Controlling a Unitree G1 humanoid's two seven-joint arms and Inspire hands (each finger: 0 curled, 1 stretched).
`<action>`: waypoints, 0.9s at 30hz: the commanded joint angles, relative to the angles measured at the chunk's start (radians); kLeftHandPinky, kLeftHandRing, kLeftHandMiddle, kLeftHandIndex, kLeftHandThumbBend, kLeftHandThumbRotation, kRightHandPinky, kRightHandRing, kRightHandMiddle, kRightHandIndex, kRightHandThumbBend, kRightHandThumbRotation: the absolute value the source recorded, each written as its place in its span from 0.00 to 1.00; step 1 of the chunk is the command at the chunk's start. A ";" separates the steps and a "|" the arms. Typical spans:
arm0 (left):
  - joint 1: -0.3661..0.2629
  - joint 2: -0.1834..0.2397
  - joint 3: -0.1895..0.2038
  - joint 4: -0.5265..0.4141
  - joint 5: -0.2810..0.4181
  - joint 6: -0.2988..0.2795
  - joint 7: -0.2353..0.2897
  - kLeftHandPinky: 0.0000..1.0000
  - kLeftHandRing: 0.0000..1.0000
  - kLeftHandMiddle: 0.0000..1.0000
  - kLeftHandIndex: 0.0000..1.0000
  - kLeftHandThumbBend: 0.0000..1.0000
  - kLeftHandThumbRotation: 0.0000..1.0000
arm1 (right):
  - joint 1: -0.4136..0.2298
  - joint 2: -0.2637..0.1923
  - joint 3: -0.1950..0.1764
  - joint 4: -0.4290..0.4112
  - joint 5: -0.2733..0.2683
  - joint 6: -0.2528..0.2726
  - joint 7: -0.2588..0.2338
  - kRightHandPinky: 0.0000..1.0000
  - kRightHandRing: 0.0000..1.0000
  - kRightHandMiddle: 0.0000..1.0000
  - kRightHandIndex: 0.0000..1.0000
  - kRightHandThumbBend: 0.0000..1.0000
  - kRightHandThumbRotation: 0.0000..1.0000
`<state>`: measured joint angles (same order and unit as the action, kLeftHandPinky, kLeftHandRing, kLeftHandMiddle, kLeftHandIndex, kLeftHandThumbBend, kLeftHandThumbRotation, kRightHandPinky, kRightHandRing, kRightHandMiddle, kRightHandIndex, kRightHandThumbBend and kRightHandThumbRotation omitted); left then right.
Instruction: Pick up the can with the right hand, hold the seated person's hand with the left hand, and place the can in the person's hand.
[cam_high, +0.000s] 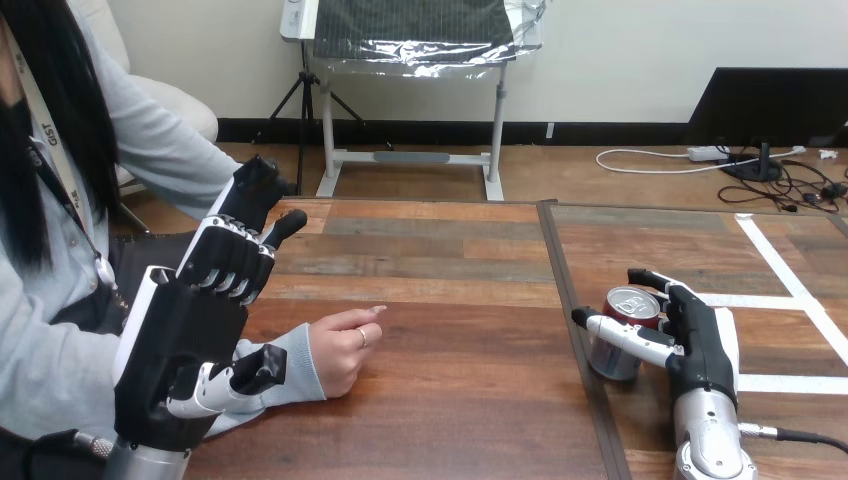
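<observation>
About to grasp the soda can (610, 360), right hand (700, 350) at lower right: thumb across its front, fingers curled behind it. Can stands upright on the wooden table (450, 400). Left hand (175, 350) at lower left, fingers relaxed, holding nothing, raised just over the person's sleeve (295, 365). Person's hand (345, 345) rests loosely curled on the table, center-left, well apart from the can.
</observation>
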<state>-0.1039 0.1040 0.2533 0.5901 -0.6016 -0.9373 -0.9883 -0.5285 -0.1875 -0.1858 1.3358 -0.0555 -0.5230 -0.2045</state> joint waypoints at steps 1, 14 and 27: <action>-0.068 0.000 0.004 -0.020 -0.009 -0.014 -0.001 0.91 0.98 0.99 0.95 1.00 0.52 | 0.004 0.013 -0.004 -0.010 0.000 0.018 -0.023 0.62 0.62 0.66 0.68 0.84 0.00; -0.072 -0.005 0.002 -0.013 -0.006 -0.027 -0.001 0.89 0.98 0.98 0.94 1.00 0.52 | 0.002 0.010 -0.017 -0.013 0.015 0.001 -0.020 0.48 0.52 0.58 0.59 0.80 0.00; -0.072 -0.005 0.001 -0.010 0.000 -0.027 0.009 0.90 0.98 0.98 0.94 1.00 0.54 | -0.003 0.007 -0.027 -0.015 0.022 0.003 -0.011 0.39 0.45 0.54 0.55 0.79 0.00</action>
<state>-0.1109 0.1034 0.2531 0.5902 -0.5983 -0.9527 -0.9840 -0.5265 -0.1815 -0.2118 1.3353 -0.0328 -0.5221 -0.2088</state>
